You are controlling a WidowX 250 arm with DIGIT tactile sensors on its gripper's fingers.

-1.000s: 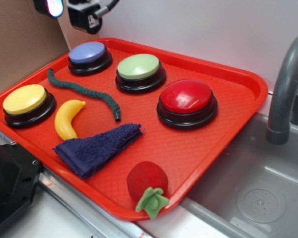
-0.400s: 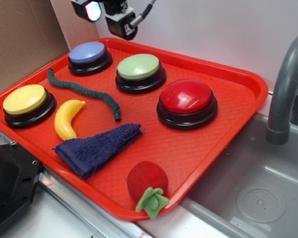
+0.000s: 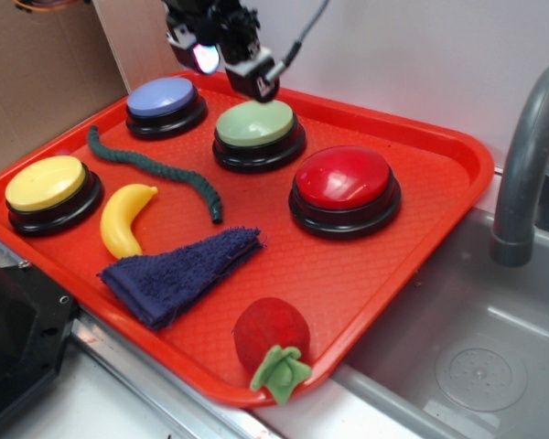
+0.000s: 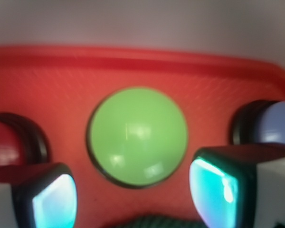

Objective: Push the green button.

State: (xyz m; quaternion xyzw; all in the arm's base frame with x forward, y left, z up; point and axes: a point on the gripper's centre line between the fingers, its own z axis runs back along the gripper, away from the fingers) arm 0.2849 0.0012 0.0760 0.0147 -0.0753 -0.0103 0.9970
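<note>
Four buttons on red tray (image 3: 439,155): blue, yellow, red button (image 3: 344,187), green button (image 3: 257,131) at back centre. Gripper (image 3: 221,50) above it, fingers (image 4: 52,199) apart, empty. Wrist view hides yellow.

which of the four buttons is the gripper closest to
The green button, back middle of the tray; the gripper hangs at its rear edge. Blue, red and yellow sit farther off.
</note>
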